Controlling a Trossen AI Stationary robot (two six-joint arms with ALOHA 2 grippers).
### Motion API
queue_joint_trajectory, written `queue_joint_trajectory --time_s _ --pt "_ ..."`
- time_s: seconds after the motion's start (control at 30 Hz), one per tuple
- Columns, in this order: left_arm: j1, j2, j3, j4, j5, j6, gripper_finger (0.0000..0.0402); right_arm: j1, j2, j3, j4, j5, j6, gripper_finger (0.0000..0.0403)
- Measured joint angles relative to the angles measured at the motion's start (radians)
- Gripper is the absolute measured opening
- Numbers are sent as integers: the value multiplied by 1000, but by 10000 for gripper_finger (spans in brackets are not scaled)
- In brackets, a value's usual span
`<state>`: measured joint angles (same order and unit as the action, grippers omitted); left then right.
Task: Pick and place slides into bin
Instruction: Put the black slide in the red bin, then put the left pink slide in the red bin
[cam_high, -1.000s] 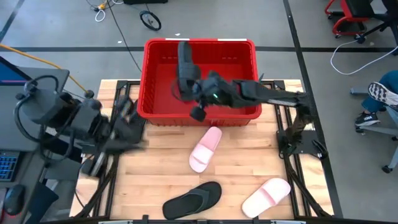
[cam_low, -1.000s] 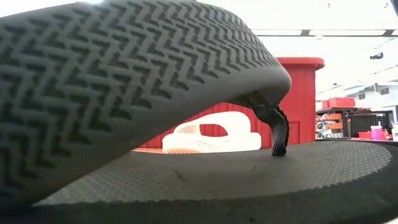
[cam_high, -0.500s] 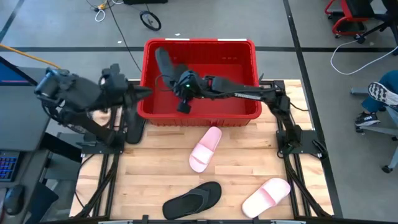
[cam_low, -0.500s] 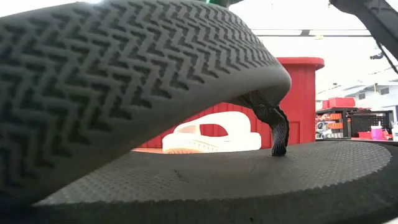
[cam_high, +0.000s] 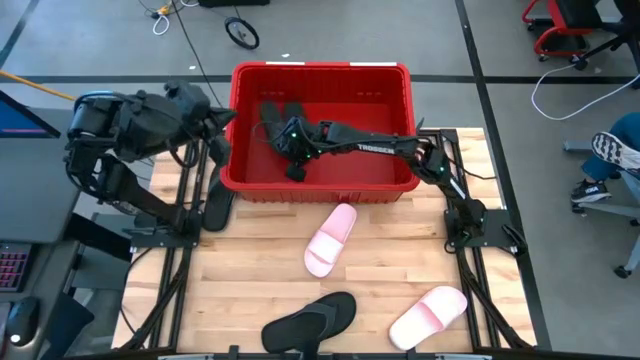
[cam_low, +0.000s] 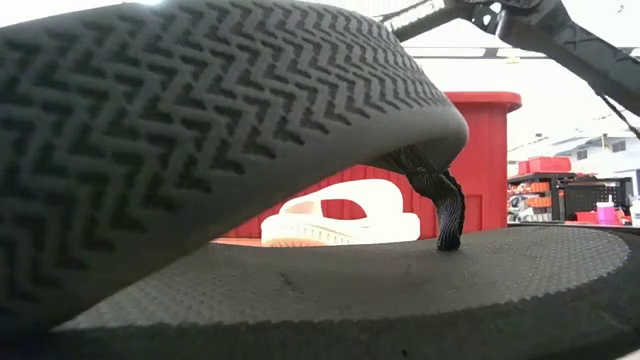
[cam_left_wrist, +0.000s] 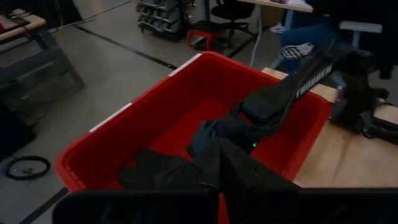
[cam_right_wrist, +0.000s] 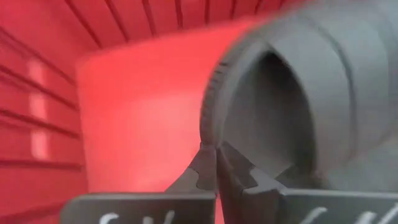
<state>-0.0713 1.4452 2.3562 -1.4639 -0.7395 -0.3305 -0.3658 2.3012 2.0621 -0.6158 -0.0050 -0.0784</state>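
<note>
Right tool (cam_high: 272, 125) lowered into bin (cam_high: 320, 72) | pinching black slide (cam_high: 268, 113) | left tool: cannot tell

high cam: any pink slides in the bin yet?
No. Both pink slides lie on the table, outside the red bin; only dark footwear shows inside it.

Right arm stretched long across table, wrist dipped low, right gripper (cam_high: 283, 133) at far reach, fingers (cam_right_wrist: 208, 168) pressed together. Left arm folded back at table's left edge, left gripper (cam_high: 222, 122) raised, waiting.
</note>
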Motion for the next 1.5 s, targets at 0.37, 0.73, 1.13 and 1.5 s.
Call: queue_joint_trajectory --time_s 0.37,0.73,1.13,1.5 --pt "19 3 0 -1 2 -53 6 -38 61 2 126 -98 -44 42" --pt "18 24 0 -12 2 -78 23 -41 12 2 276 -176 -55 157" --pt "33 60 0 -79 1 -212 12 -22 -219 2 35 -208 8 160" --pt "100 131 -85 -105 216 -210 7 89 -554 3 -335 -169 124 72"
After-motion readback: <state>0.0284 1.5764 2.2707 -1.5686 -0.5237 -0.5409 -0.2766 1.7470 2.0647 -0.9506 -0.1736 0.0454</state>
